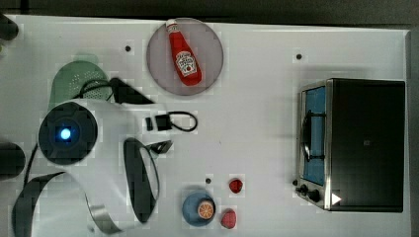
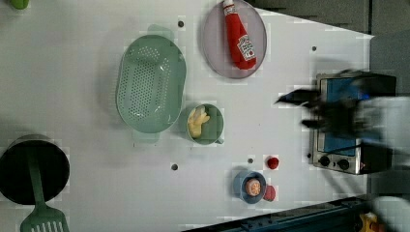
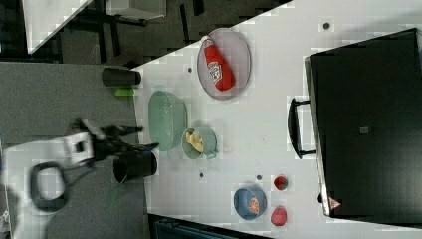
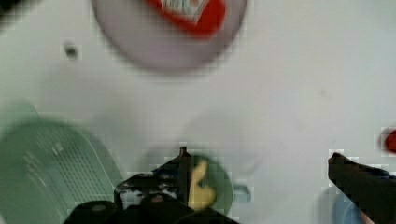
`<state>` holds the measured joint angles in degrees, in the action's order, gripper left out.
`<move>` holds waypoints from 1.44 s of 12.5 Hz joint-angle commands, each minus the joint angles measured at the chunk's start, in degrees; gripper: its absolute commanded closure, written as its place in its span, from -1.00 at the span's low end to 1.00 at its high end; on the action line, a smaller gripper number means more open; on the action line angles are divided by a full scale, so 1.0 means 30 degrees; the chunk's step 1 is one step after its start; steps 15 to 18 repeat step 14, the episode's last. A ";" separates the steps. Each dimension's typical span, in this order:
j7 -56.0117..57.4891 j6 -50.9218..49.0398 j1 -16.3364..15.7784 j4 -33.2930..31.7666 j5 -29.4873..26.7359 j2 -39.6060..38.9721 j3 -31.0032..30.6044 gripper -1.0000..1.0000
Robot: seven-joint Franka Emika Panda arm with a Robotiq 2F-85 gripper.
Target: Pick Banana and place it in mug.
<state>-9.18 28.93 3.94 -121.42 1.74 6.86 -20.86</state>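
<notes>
Inside the mug (image 2: 205, 124) the banana (image 2: 197, 121) is already lying, and the released, empty pincer (image 4: 259, 172) is hovering close enough that a careless pass risks tipping it

**Hidden, cropped and smeared**

In the top view the arm (image 1: 99, 148) covers most of the colander (image 1: 74, 76). The tool (image 2: 333, 113) is a dark smear over the toaster oven (image 2: 338, 154) in the left view. In the wrist view one dark finger (image 4: 159, 182) overlaps the mug (image 4: 219, 184) and banana (image 4: 201, 184), and the ketchup bottle (image 4: 187, 11) and plate (image 4: 140, 42) are cut off.
</notes>
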 commanded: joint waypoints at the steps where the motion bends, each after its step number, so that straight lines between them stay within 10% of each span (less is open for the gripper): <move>1: -0.0789 -0.3434 0.0949 0.1763 -0.0137 0.0716 0.1908 -1.00; 6: 0.0197 -0.7758 0.0943 0.4128 -0.0589 0.1875 0.6164 -1.00; 18: 0.1172 -0.8422 0.0873 0.4044 -0.0587 0.1916 0.6044 -1.00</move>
